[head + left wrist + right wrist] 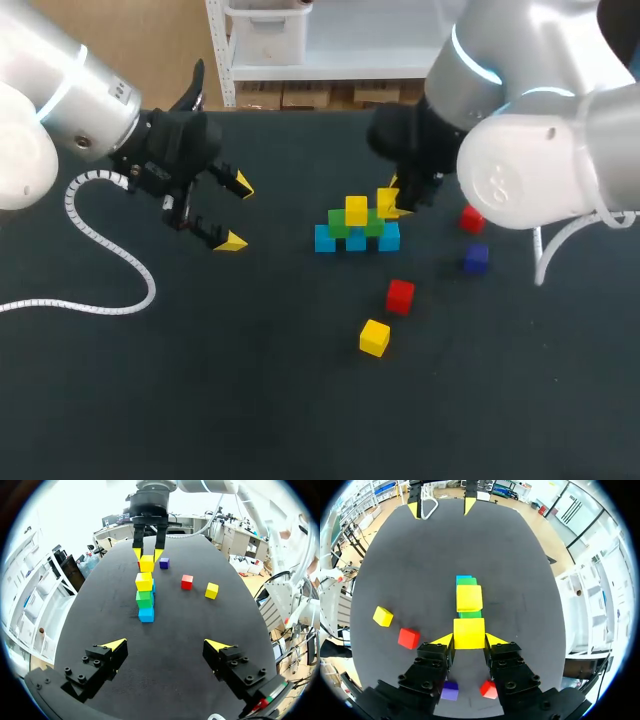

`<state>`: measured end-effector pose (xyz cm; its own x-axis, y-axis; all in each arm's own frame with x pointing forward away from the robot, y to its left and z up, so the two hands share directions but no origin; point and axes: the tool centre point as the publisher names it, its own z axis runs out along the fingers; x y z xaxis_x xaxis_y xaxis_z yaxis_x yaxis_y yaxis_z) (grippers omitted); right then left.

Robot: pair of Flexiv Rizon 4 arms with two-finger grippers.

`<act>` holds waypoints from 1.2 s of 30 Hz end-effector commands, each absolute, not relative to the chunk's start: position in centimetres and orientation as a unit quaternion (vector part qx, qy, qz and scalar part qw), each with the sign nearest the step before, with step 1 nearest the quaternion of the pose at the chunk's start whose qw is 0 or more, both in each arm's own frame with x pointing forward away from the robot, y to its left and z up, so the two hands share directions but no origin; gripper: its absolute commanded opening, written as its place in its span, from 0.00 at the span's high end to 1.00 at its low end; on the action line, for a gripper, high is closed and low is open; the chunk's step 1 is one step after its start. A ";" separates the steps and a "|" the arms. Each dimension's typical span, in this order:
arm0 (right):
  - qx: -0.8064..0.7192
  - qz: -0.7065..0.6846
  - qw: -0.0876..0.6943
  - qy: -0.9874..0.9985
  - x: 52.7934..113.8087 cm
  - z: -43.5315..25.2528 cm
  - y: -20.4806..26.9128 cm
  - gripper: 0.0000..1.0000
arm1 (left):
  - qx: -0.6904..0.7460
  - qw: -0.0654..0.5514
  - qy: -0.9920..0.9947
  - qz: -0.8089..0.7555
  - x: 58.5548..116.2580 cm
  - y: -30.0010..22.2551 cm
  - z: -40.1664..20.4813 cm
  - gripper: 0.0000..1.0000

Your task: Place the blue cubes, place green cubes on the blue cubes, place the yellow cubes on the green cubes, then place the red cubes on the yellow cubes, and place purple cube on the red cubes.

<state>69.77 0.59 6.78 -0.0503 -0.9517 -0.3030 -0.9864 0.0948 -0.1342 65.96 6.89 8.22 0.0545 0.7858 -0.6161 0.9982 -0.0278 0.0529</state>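
Pinching a held yellow cube [469, 633] from two sides between the yellow fingertips [442, 640] of the right gripper [469, 640], the fingers standing only as far apart as the cube is wide. Holding that cube a little higher than the top layer of a stepped stack, right beside the placed yellow cube [469, 598] and over the nearer of the green cubes [470, 614]. Not yet resting it on the green. Reaching in from the right of the head view, the dark wrist hanging just behind the stack.

Spreading the fingers of the left gripper [233, 213] wide and grasping nothing. Hanging well to the left of the stack, above the table [250, 380], yellow tips pointing toward the cubes.

Showing the stack mid-table as a small pyramid. Sitting three blue cubes [325, 238] in a row on the dark surface, bridging them with two green cubes, and topping the green with one yellow. Displaying every cube as a plain, bright, solid-coloured block, all alike in size.

Leaving four cubes lying loose. Placing a red cube [400, 296] and a loose yellow cube [374, 337] in front of the stack, near each other but apart. Setting a second red cube [471, 219] and a purple cube [476, 258] off to the right, close under the right arm, with the purple one nearer the robot.
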 end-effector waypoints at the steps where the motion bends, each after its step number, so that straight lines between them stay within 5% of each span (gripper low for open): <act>1: -0.671 0.056 0.159 0.722 69.7 6.4 1.0 1.00 | 0.684 0.246 0.651 -0.217 66.0 7.0 8.2 0.00; 36: -0.672 0.065 0.156 0.721 70.3 5.3 1.6 1.00 | 0.684 0.246 0.651 -0.217 66.0 7.0 8.2 0.00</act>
<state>70.16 1.62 5.38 -0.0481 -0.9497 -0.3095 -0.9892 0.0882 -0.1171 65.96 6.89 8.22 0.0545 0.7858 -0.6161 0.9982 -0.0278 0.0529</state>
